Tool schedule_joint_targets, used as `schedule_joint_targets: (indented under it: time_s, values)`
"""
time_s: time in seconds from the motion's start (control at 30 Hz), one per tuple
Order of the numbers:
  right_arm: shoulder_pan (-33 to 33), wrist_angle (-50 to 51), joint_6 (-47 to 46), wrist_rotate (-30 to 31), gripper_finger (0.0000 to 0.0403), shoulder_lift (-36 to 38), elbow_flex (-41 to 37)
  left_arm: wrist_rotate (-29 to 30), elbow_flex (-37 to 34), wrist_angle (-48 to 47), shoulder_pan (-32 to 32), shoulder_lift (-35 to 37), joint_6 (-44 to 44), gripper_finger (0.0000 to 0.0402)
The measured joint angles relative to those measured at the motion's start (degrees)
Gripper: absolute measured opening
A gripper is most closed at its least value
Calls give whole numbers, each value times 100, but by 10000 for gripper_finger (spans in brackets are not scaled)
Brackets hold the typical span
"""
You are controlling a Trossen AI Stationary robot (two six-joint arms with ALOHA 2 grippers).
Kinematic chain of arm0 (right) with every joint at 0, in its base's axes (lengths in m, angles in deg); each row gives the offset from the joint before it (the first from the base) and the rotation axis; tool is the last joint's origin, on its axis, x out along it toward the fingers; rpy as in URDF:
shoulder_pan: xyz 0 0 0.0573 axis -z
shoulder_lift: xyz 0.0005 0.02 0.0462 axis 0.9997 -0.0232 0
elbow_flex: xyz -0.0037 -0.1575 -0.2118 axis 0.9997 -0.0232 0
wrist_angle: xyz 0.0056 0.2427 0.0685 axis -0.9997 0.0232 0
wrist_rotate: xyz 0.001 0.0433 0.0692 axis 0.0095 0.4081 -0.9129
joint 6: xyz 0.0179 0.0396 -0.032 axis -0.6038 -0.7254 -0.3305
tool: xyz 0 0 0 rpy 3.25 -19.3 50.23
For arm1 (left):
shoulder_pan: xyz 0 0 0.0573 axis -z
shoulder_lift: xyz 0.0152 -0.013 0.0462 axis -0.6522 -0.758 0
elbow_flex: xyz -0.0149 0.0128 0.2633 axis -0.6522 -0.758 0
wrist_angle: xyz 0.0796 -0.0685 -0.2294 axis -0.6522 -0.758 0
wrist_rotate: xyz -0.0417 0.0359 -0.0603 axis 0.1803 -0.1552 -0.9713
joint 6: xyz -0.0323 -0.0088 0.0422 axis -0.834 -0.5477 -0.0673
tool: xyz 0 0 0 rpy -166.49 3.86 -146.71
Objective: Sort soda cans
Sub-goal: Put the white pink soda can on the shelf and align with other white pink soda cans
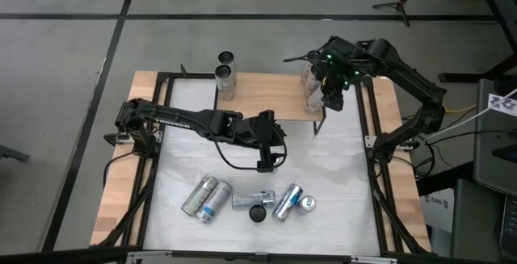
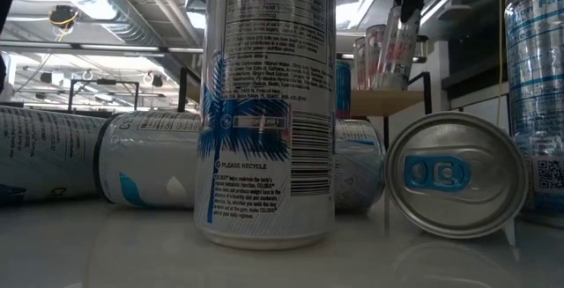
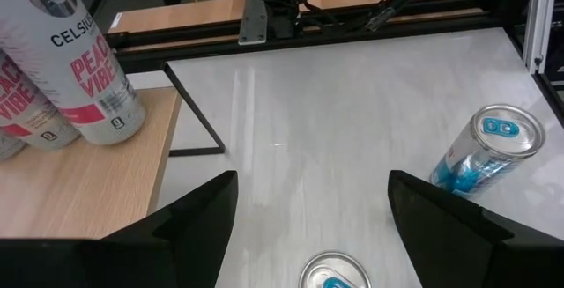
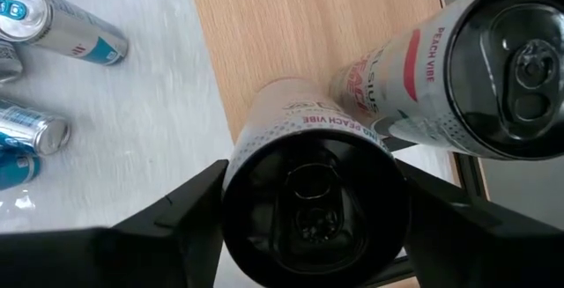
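Three white-and-pink soda cans stand on the right end of the wooden shelf (image 1: pixel 266 98). My right gripper (image 4: pixel 313 235) hangs over the nearest one, a dark-topped can (image 4: pixel 313 204), and is shut on it. Another pink can (image 4: pixel 493 68) stands just beside it. Two more cans (image 1: pixel 224 74) stand at the shelf's left end. Several silver-and-blue cans (image 1: pixel 253 199) lie on their sides on the white mat near the front edge. One dark-topped can (image 1: pixel 257 213) stands upright among them. My left gripper (image 1: pixel 271 161) hovers open over the mat's middle, nothing between its fingers. My right gripper has the dark-topped can's upper wall (image 4: pixel 238 169) between its two fingers, one on each side. The fingers come from above, pointing steeply down. The can is upright with its base at the shelf; whether it rests there I cannot tell.
A black metal frame (image 1: pixel 373 135) runs along the table's sides. The shelf's thin black bracket (image 3: pixel 198 121) stands on the mat under its right end. Bare white mat (image 3: pixel 352 103) stretches between the shelf and the lying cans.
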Motion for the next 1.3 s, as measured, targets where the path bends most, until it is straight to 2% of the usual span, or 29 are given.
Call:
schedule_joint_targets:
  time_s: [1.3]
  values:
    - [0,8,1,3,278,-13,-8,0,0,1,0,-2,0,284]
